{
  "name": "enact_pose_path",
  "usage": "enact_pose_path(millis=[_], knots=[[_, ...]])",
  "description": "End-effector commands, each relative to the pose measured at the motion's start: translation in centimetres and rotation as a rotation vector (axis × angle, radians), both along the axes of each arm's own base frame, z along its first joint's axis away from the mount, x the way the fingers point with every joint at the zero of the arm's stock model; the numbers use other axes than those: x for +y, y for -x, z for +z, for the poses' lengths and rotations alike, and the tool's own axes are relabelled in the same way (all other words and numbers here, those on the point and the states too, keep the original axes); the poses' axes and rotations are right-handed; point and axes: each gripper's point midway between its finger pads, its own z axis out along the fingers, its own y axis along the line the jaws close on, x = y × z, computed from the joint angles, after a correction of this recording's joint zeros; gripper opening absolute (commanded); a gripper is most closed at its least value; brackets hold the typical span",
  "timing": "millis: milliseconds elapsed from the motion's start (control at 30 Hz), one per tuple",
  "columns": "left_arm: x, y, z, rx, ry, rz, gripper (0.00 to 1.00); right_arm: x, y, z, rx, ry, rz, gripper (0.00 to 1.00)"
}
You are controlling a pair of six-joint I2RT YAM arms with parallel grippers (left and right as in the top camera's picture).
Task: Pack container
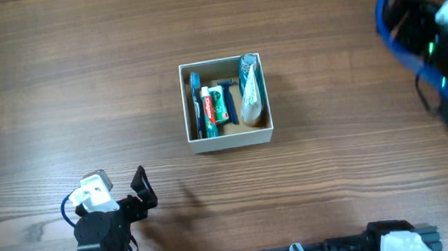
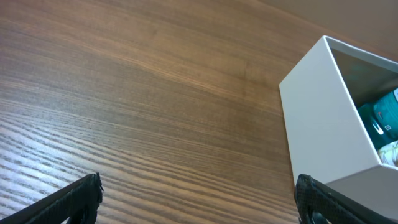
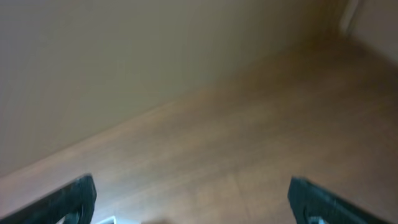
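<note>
Our left gripper (image 2: 198, 186) hangs spread and empty; the container (image 2: 323, 118) sits ahead to its right, toiletries (image 1: 225, 100) inside. Our right gripper (image 3: 191, 186), likewise spread, is well apart from it. We judge it light, thin-walled and crushable: pinch one wall gently.

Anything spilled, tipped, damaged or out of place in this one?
Nothing stands out. The container sits flat on the table with no visible damage. The toothbrush, toothpaste and silver tube lie inside it, none spilled. The left gripper and right gripper are open, clear of it.
</note>
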Motion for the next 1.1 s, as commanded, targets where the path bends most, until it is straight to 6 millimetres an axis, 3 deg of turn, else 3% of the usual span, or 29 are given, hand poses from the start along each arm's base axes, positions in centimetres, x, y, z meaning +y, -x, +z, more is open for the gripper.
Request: enact_pose_path(millis=[0, 167, 367, 733, 867, 1067], knots=[[-0.2, 0.1, -0.7, 0.012, 0.001, -0.013, 1.0, 0.2, 3.2, -4.4, -0.044, 0.006, -0.004, 1.0], [-0.2, 0.1, -0.7, 0.013, 0.001, -0.013, 1.0, 0.5, 8.3, -12.8, -0.038, -0.065, -0.038, 1.0], [-0.2, 0.1, -0.7, 0.013, 0.001, -0.013, 1.0, 0.7, 10.9, -17.8, -0.075, -0.071, -0.039, 1.0], [-0.2, 0.1, -0.7, 0.013, 0.001, -0.013, 1.0, 1.2, 12.2, -20.5, -0.195, -0.093, -0.019, 1.0], [-0.2, 0.1, -0.7, 0.013, 0.001, -0.013, 1.0, 1.2, 12.1, -22.8, -0.145, -0.099, -0.023, 1.0], [-0.2, 0.1, -0.7, 0.013, 0.001, -0.013, 1.0, 1.3, 11.9, -22.8, -0.151, -0.1, -0.018, 1.0]])
